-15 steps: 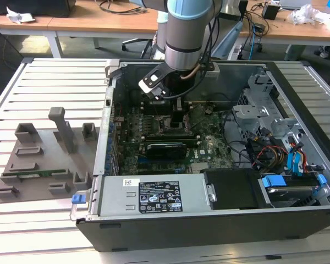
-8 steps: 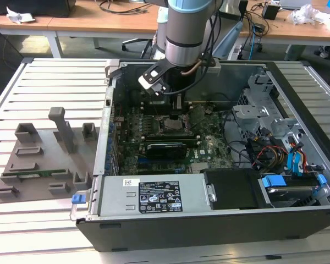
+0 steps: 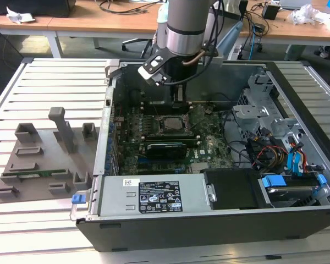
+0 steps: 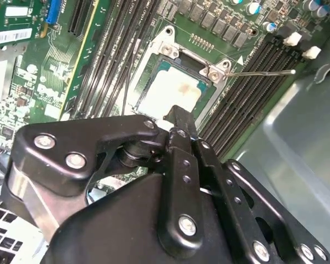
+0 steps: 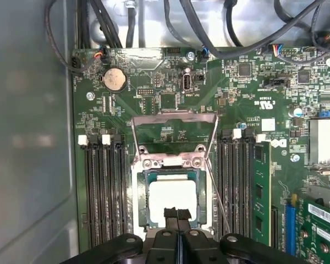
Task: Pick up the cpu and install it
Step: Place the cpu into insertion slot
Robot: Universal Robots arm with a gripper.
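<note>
The cpu [image 5: 172, 199] is a small, flat square chip with a pale silver-grey top plate and a thin greenish rim. In the second wrist view a faint brownish smudge marks the plate. It lies level, plate upward, seated within the socket frame [image 5: 138, 198], directly below the end effector [image 5: 177, 213], whose tips overlap one edge. Contact between them cannot be judged.

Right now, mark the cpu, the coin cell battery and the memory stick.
cpu [image 5: 172, 199]: first wrist view, centre of top plate.
coin cell battery [image 5: 114, 80]: first wrist view, its round face.
memory stick [image 5: 262, 187]: first wrist view, its green board.
</note>
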